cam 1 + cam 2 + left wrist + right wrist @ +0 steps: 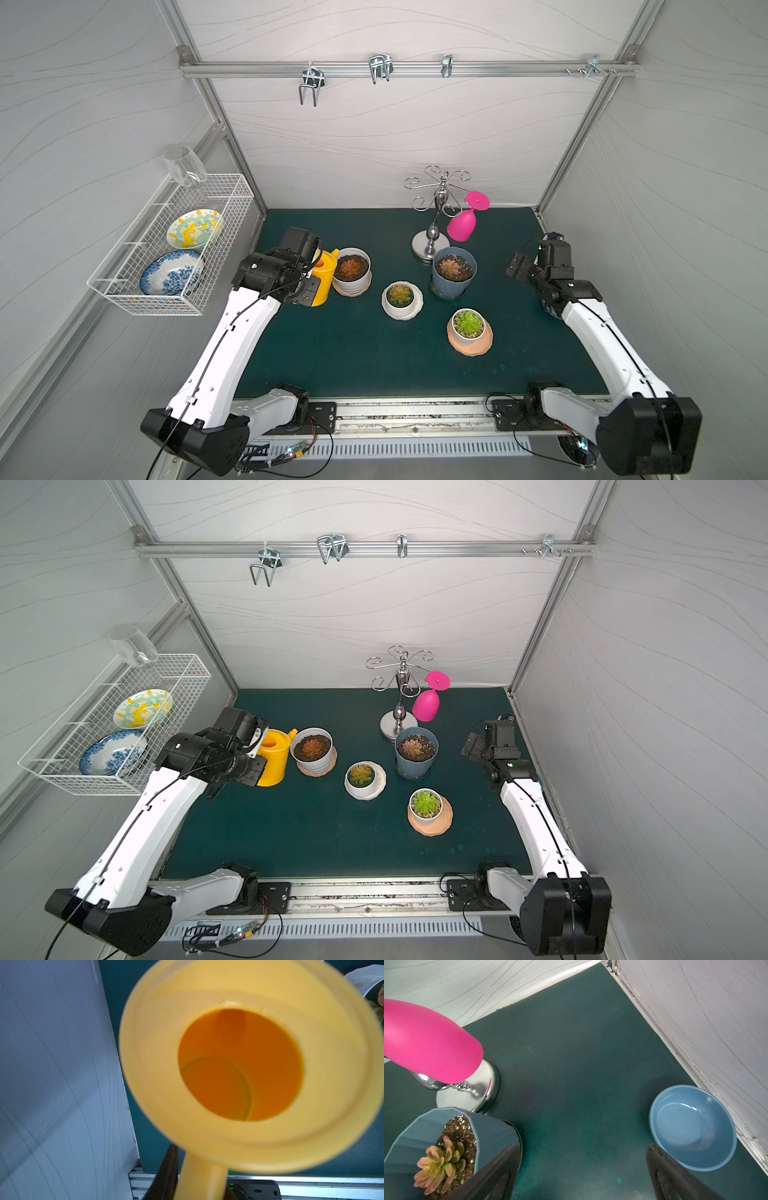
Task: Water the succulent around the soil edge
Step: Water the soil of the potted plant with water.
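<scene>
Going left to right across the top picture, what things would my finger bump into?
wire basket → yellow watering can → ribbed white pot → small round white pot → blue pot. I skip the pink glass and green succulent: they overlap the blue pot.

White arms (245,332), black joints (266,272)

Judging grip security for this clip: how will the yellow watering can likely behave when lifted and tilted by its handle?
The yellow watering can looks like moulded plastic, so probably stiff and light. The fingers pinch only its handle, off to one side, so it may twist under load. I cannot tell if it holds water; if so, weight would shift spoutward.
</scene>
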Controlling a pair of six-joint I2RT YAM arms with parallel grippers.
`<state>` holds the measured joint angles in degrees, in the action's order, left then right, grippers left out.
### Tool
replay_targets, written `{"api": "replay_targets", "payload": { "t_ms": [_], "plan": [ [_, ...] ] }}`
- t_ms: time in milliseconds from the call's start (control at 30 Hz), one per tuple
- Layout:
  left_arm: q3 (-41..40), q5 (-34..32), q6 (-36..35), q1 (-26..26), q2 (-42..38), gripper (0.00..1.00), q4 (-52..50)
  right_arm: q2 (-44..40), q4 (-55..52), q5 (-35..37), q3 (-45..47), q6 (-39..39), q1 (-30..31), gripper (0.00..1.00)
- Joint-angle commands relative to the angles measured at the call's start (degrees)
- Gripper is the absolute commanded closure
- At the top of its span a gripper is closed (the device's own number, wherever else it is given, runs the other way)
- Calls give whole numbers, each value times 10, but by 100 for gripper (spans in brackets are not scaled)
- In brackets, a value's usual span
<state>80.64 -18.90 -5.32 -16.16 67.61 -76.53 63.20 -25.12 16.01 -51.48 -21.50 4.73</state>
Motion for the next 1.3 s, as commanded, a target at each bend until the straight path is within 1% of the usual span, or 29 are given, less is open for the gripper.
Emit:
{"api": "replay_targets", "payload": {
  "t_ms": [0,433,733,867,1100,1267],
  "plan": [
    [1,-30,-21,3,6,100,17,0,-8,4,-18,-10,-4,1],
    [-3,-54,-45,4,51,100,33,-29,4,12,-3,-13,-6,1],
    [-10,-67,-47,4,57,100,34,-59,12,37,13,-20,-6,1],
    [-10,-66,-48,4,63,100,35,-78,28,28,26,-17,-6,1],
    [-2,-68,-48,4,79,100,30,-72,24,25,22,-18,-6,1],
    [-13,-75,-41,4,69,100,21,-70,19,25,19,-20,-6,1]
  ]
}}
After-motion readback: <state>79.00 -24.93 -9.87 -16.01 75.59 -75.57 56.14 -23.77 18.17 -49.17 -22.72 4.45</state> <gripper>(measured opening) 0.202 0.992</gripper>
